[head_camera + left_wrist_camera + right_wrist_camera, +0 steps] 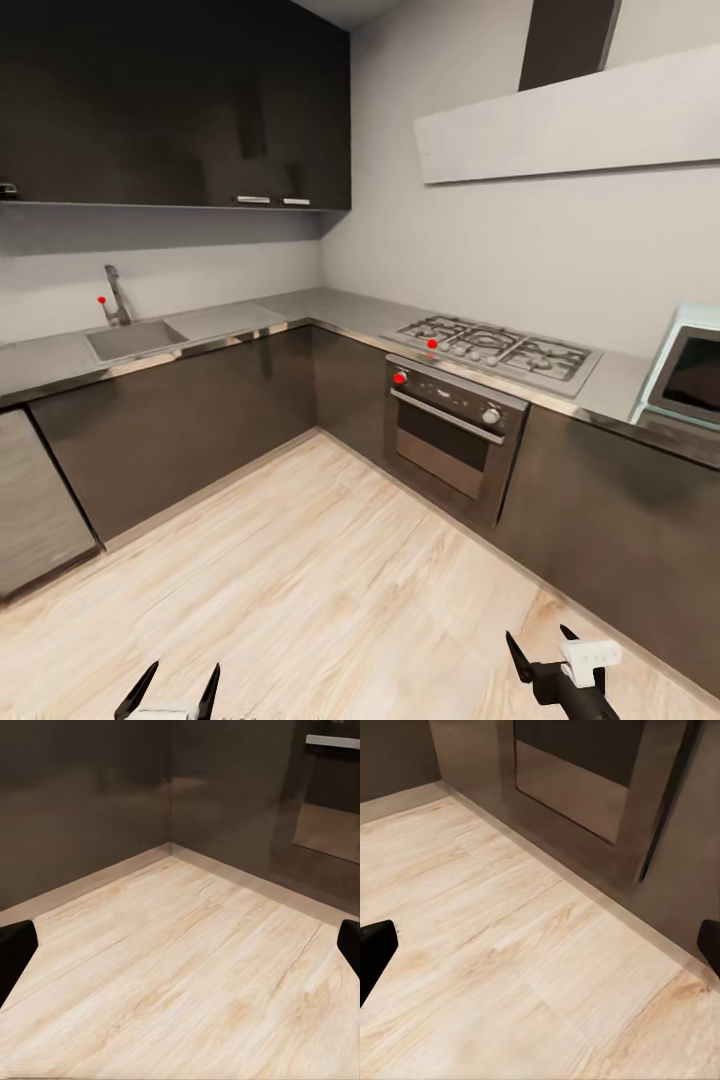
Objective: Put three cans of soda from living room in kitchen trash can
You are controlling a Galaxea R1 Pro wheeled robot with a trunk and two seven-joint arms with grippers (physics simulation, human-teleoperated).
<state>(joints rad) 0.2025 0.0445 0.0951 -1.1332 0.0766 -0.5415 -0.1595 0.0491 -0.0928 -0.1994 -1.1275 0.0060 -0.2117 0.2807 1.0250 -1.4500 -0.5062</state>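
Kitchen corner faced, both pincers, left (168, 692) and right (543, 652), spread wide and empty; bin is best sought along floor (330, 580).

The kitchen (300, 420): dark cabinets, steel countertop, gas hob, built-in oven.

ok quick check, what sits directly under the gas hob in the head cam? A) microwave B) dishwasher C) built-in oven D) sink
C: the built-in oven is set in the dark cabinet front right below the gas hob; the sink is on the other counter run, and the microwave stands on the countertop beside the hob.
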